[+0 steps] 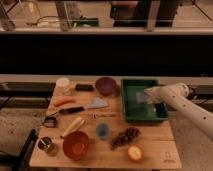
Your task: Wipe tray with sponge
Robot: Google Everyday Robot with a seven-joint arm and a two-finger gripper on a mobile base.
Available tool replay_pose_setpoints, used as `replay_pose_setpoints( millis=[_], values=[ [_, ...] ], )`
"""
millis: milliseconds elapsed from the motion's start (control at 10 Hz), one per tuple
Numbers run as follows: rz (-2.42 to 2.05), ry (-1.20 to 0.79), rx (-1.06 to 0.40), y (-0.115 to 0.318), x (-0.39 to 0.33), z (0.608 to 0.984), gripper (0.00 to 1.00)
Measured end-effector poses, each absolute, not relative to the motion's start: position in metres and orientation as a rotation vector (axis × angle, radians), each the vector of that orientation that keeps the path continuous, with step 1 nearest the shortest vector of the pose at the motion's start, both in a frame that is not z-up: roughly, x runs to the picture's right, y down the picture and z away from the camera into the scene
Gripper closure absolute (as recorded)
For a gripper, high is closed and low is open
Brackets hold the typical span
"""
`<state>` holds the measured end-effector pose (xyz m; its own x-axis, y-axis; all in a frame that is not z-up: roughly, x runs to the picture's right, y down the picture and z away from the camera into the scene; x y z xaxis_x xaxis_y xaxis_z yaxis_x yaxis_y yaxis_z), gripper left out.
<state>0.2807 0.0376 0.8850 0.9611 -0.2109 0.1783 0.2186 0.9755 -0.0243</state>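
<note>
The dark green tray (131, 112) sits on the right side of the wooden table. The pale blue-grey sponge (142, 96) is held up near its back middle, above the tray floor. My gripper (148, 95) reaches in from the right at the end of the white arm (185, 102) and is shut on the sponge, holding it up.
A purple bowl (105, 85) stands just left of the tray. A pale wedge with a black handle (85, 106), a carrot (65, 101), a white cup (63, 85), a banana (73, 126), a blue cup (102, 131), grapes (125, 137), an orange bowl (76, 145) and a metal cup (46, 145) fill the table.
</note>
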Motion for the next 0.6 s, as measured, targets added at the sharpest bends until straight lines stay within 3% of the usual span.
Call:
replay_pose_setpoints(
  millis=[200, 600],
  values=[
    [-0.22, -0.171, -0.004, 0.036, 0.277, 0.87, 0.93],
    [-0.213, -0.188, -0.012, 0.028, 0.271, 0.861, 0.55]
  ],
)
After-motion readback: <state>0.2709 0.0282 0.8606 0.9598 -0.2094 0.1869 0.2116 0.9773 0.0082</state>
